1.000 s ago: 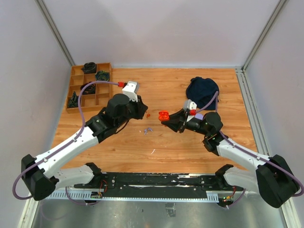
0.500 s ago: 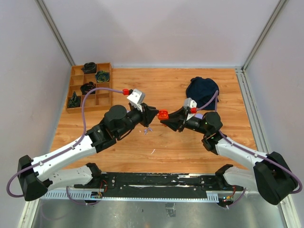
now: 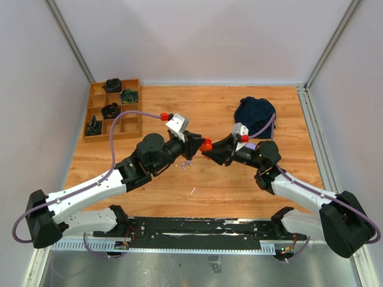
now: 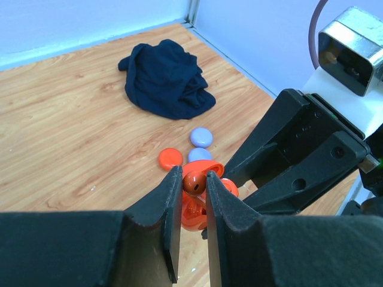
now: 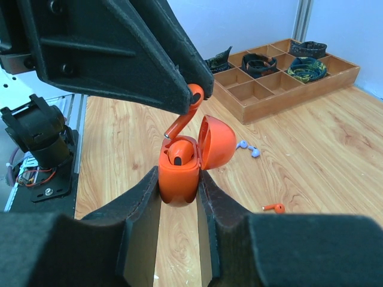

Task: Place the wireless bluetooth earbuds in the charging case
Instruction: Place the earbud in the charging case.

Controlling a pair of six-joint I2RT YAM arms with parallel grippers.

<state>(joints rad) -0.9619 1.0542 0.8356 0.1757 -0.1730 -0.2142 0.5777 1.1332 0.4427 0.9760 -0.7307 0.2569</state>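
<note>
My right gripper [image 5: 178, 182] is shut on an orange-red charging case [image 5: 178, 174], held upright above the table with its lid [image 5: 216, 142] open. An orange-red earbud [image 5: 178, 153] sits in one slot. My left gripper [image 4: 193, 180] is shut on another orange-red earbud [image 4: 195, 182]. It holds that earbud [image 5: 193, 94] just above the case, with the stem tip at the case mouth. In the top view the two grippers meet at the case [image 3: 206, 144] mid-table. Two pale lilac earbuds [image 5: 248, 148] and one orange-red earbud [image 5: 274, 208] lie on the wood.
A navy cloth [image 3: 254, 113] lies at the back right. Round lilac [image 4: 201, 137] and orange-red [image 4: 170, 158] pucks lie near it. A wooden compartment tray [image 3: 111, 110] with dark items stands at the back left. The lilac earbuds [image 3: 185, 165] lie below the left gripper.
My left gripper has swung right with the orange-red earbud, from near the tray side up to the open case. The right gripper with the case has barely moved.
</note>
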